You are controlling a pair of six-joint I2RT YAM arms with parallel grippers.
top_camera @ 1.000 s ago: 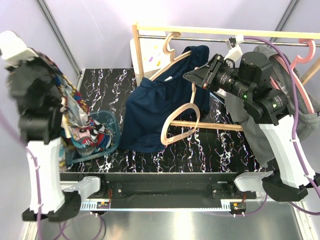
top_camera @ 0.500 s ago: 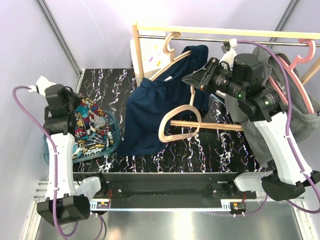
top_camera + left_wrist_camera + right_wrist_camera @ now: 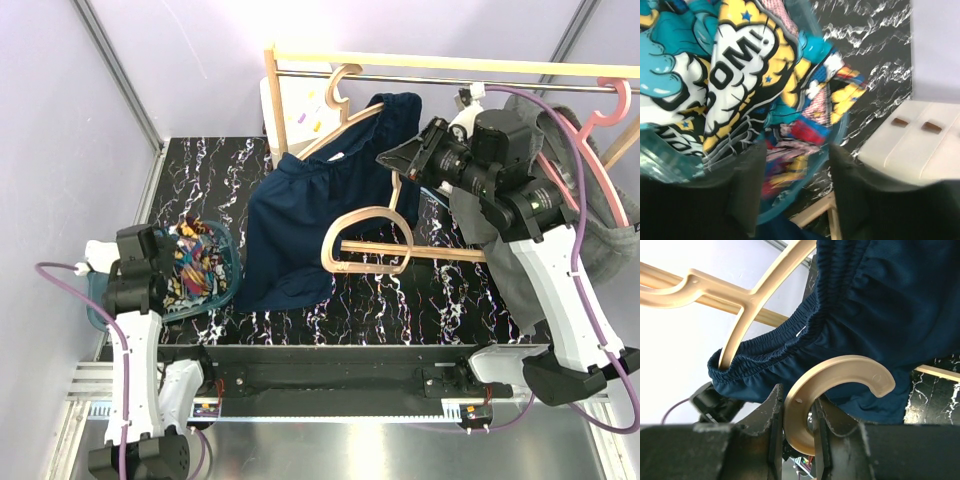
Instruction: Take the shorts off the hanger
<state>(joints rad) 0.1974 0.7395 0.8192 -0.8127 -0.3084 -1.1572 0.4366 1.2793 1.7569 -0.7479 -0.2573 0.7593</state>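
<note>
Currently: navy shorts (image 3: 320, 230) hang centre frame on rail hanger (image 3: 345, 125), long axis slanting upper right to lower left, just left of right tool (image 3: 797, 405); right arm nearer. Right tool pinches hook of loose beige hanger (image 3: 840, 375). Left tool (image 3: 795, 195), lower left, spread above cartoon-print shorts (image 3: 740, 75) in basket (image 3: 228, 262), gripping nothing. Grey shorts (image 3: 515, 290) far right.

My left arm (image 3: 137, 352) stands low at lower left with the left gripper (image 3: 795, 152) spread apart, as far as its blurred wrist view tells me, while my right arm (image 3: 556, 285) reaches high at upper right, right gripper (image 3: 388, 157) clamped on the hanger hook (image 3: 840, 371).
</note>
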